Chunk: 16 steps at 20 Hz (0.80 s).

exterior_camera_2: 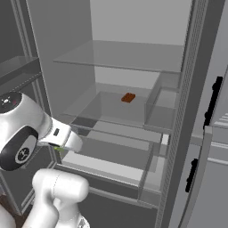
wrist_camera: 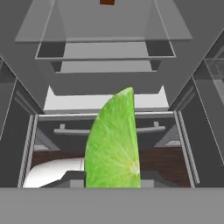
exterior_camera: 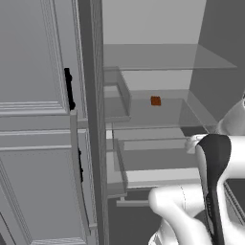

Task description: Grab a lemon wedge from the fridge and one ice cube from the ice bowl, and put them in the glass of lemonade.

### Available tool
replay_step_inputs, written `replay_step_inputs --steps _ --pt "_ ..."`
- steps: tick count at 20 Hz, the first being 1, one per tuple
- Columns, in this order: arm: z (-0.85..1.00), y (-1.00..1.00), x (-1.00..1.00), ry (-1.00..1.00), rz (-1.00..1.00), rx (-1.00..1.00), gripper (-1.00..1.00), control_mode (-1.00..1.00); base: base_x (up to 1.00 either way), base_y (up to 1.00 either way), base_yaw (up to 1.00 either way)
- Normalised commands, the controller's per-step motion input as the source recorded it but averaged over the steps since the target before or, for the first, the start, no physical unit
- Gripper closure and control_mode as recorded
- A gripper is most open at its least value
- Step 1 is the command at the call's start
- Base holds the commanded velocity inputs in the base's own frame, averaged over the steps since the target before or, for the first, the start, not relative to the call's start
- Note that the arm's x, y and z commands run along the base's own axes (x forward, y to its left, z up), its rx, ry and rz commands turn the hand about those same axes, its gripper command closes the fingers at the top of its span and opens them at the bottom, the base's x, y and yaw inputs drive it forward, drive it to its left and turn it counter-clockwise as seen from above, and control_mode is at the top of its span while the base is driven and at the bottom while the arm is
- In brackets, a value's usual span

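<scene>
A yellow-green lemon wedge (wrist_camera: 113, 144) stands upright right in front of the hand camera, hiding the fingertips. In the right base view the same lemon wedge (exterior_camera_2: 58, 148) is a small green speck at the tip of my gripper (exterior_camera_2: 62, 146), which is shut on it. The hand is low at the middle front of the open fridge (exterior_camera_2: 67, 67), in front of its lower drawers. The fridge's light grey shelves (exterior_camera: 158, 115) lie ahead of the arm. The ice bowl and the glass of lemonade are out of view.
A small brown cube (exterior_camera: 155, 100) lies on the middle shelf, also seen as the brown cube (exterior_camera_2: 128, 97) from the right. Panelled grey cupboards (exterior_camera: 28, 72) with black handles flank the fridge. Door bins (exterior_camera_2: 158, 107) line the side.
</scene>
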Motion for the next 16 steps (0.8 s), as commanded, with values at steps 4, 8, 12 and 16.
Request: replay_step_inputs --steps 4,8,12,16 --pt "0.0 0.0 0.0 0.0 0.0 0.0 1.0 1.0 -0.63 0.2 0.04" --pt "0.0 0.0 0.0 0.0 0.0 0.0 1.0 1.0 -1.0 0.25 0.09" --pt "0.0 0.0 0.0 0.0 0.0 0.0 1.0 1.0 -1.0 0.09 0.02" --pt "0.0 0.0 0.0 0.0 0.0 0.0 1.0 1.0 -1.0 -0.04 0.0"
